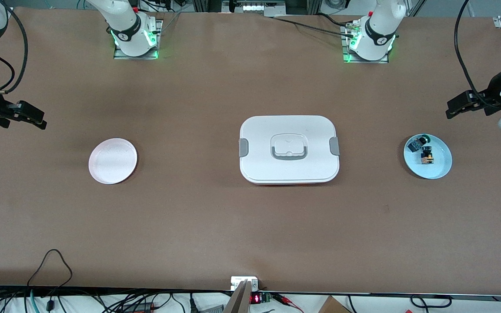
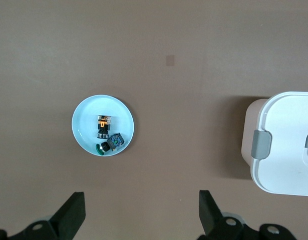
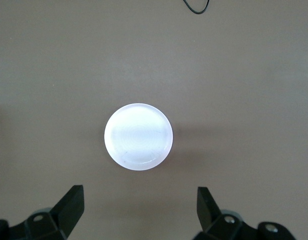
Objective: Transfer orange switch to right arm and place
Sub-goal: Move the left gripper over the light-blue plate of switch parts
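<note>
Orange switch (image 2: 103,125) lies in the blue dish (image 1: 444,163) at the left arm's end, just below the left claw (image 2: 138,210), wide open, empty; right claw (image 3: 138,207) open, waits over the surface (image 1: 198,217)

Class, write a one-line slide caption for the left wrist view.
Open left end effector above blue plate holding orange switch.

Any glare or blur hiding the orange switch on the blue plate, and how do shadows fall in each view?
Front view: even light, orange switch small but distinct on the blue plate. Left wrist view: switch sharp, no glare; the white box throws a dark shadow. Right wrist view: the pink plate is washed out bright, with a faint shadow beside it.
</note>
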Action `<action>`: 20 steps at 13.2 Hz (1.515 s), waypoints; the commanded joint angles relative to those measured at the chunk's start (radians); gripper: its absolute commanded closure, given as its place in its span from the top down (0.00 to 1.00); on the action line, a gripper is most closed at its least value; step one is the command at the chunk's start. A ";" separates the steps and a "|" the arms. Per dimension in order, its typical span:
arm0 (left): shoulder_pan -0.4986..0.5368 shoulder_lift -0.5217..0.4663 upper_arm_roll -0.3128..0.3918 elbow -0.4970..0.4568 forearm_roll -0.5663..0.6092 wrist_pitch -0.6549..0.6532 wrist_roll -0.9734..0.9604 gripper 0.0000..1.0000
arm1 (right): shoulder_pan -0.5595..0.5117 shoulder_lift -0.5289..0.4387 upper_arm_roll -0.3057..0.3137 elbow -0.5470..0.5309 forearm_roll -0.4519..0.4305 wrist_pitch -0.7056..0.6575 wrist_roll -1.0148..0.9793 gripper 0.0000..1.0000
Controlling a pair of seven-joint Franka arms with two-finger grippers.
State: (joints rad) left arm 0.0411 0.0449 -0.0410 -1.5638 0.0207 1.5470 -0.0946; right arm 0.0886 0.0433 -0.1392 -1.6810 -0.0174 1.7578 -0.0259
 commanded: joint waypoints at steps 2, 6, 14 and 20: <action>-0.007 0.013 0.003 0.039 -0.008 -0.038 -0.010 1.00 | 0.000 0.004 0.003 0.020 -0.006 -0.018 -0.002 1.00; -0.004 0.030 0.004 0.061 -0.005 -0.044 0.005 1.00 | 0.000 0.004 0.003 0.020 -0.004 -0.018 -0.002 1.00; 0.026 0.062 0.007 0.012 -0.002 -0.085 0.313 1.00 | 0.000 0.004 0.003 0.020 -0.004 -0.018 0.000 1.00; 0.114 0.076 0.007 -0.166 -0.001 0.039 0.833 1.00 | -0.009 0.014 -0.002 0.018 -0.006 -0.041 0.000 1.00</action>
State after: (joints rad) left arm 0.1317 0.1350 -0.0330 -1.6593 0.0211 1.5281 0.5689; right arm 0.0844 0.0511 -0.1409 -1.6810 -0.0174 1.7442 -0.0259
